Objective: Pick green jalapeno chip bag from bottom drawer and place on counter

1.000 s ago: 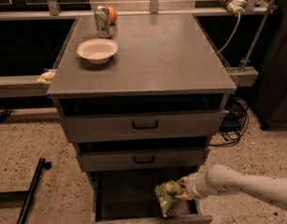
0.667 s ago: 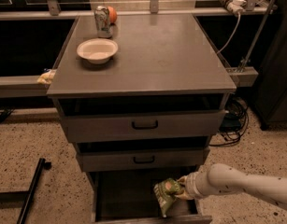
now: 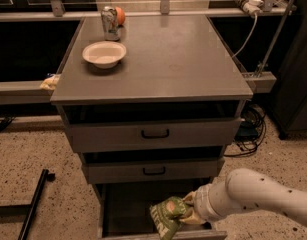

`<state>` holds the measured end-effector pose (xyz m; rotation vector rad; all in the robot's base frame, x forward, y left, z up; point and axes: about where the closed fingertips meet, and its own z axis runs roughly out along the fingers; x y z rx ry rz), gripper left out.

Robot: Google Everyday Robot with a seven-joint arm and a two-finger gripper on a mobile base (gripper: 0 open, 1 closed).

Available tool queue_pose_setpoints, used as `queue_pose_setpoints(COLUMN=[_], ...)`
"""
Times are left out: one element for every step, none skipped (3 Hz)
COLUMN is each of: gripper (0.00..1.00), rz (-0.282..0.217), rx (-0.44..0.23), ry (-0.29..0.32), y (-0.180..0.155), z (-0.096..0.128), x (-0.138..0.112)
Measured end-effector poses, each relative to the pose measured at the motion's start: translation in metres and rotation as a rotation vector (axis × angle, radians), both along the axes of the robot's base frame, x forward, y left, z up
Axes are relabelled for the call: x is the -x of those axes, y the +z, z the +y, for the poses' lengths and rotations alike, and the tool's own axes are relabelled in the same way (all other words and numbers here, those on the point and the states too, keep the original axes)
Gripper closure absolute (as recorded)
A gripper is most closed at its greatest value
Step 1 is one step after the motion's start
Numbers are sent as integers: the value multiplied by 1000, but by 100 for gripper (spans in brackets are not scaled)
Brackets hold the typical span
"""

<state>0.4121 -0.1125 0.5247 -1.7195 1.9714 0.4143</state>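
The green jalapeno chip bag (image 3: 168,214) is a crinkly olive-green bag with a red-orange logo. It is held above the open bottom drawer (image 3: 138,204), near its right front. My gripper (image 3: 189,211) reaches in from the right on a white arm and is shut on the bag's right side, holding it tilted just above the drawer's front edge. The counter (image 3: 178,54) is the flat grey top of the cabinet, well above the gripper.
A white bowl (image 3: 104,53) sits on the counter's left. A silver can (image 3: 109,22) and an orange ball (image 3: 120,15) stand at the back left. The two upper drawers (image 3: 154,133) with black handles jut out above the bottom drawer. Cables lie at the right.
The bag and gripper have shifted left and up, out of the bottom drawer. Nothing else has moved.
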Motion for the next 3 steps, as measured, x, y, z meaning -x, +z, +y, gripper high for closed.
queue_pose_setpoints(gripper=[100, 100, 100], rz=[-37, -39, -50], rx=[39, 39, -17], ry=[29, 28, 52], y=[35, 35, 62], z=[1, 1, 7], x=[0, -1, -7])
